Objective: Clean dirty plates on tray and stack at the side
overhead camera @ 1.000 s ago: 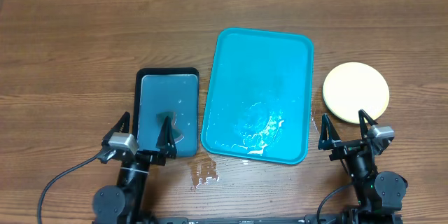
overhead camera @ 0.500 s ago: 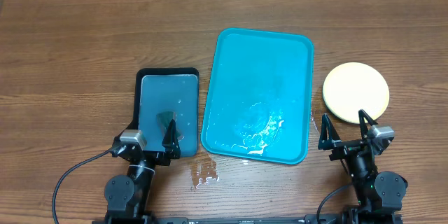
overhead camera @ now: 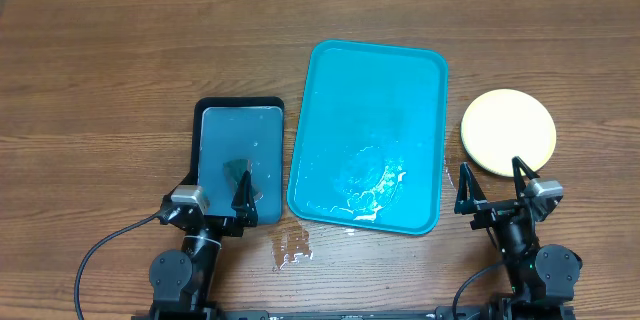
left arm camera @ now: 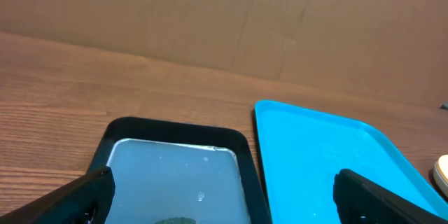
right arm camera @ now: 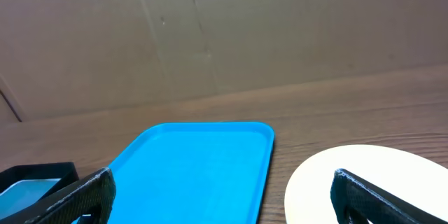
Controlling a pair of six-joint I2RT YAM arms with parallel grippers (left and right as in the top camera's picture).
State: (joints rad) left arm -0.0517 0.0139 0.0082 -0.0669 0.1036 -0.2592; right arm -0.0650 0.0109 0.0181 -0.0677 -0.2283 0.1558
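Hovering with left tool (left arm camera: 224,185) spread wide at the black-edged tray's (overhead camera: 237,110) near end, right tool (overhead camera: 490,182) spread wide beside the plates (overhead camera: 507,130). Lying stacked, undersides up, on the table (overhead camera: 100,60) just right of the wet teal tray (overhead camera: 400,70).

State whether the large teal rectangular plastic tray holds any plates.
Empty: the tray shows only wet streaks; a pale yellow round plate lies beside it.

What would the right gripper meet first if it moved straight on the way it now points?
Most likely the pale yellow upturned plate just ahead of the right gripper, though depth is unclear and it might pass above.
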